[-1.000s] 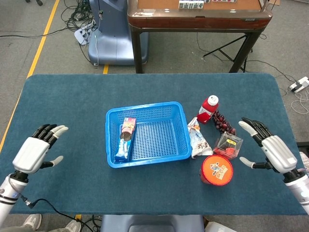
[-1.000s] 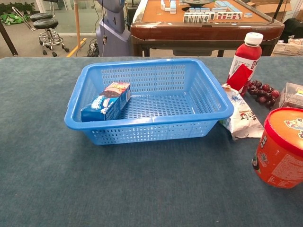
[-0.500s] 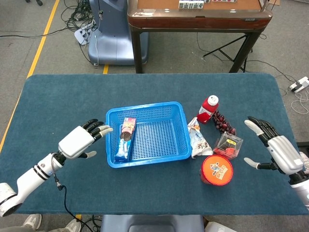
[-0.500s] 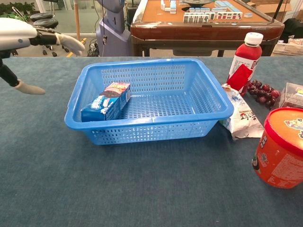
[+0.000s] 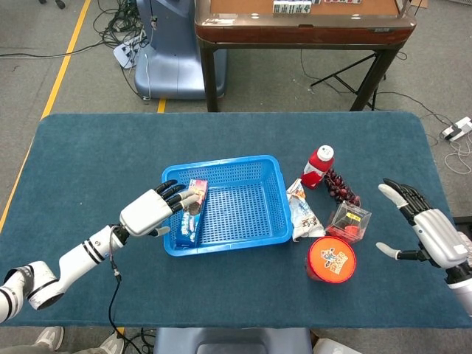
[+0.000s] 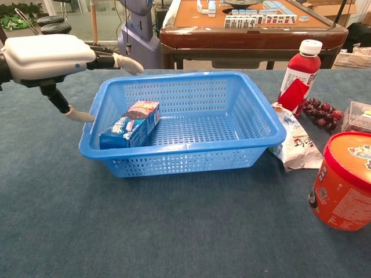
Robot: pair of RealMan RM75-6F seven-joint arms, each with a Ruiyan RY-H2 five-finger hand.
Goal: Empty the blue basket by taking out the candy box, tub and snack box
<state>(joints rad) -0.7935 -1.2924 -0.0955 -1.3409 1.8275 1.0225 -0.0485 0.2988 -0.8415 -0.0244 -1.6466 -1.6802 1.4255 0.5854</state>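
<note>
The blue basket [image 5: 221,163] [image 6: 185,149] stands mid-table. Inside it, a blue snack box [image 5: 193,210] [image 6: 130,124] leans against the left wall. My left hand [image 5: 151,210] [image 6: 52,58] hovers over the basket's left rim, open with its fingers spread, its fingertips close to the snack box and holding nothing. The orange tub [image 5: 331,259] [image 6: 345,179] and the clear candy box [image 5: 349,221] [image 6: 359,117] stand on the table to the right of the basket. Near the table's right edge my right hand [image 5: 431,232] is open and empty; the chest view does not show it.
A red bottle [image 5: 318,166] [image 6: 300,68], dark grapes [image 5: 341,188] [image 6: 320,112] and a white snack packet [image 5: 302,210] [image 6: 295,139] lie just right of the basket. A wooden table [image 5: 302,22] stands beyond the far edge.
My left hand has travelled right from the table's left side to the basket's left rim, above the snack box. The right hand has drifted slightly outward.
</note>
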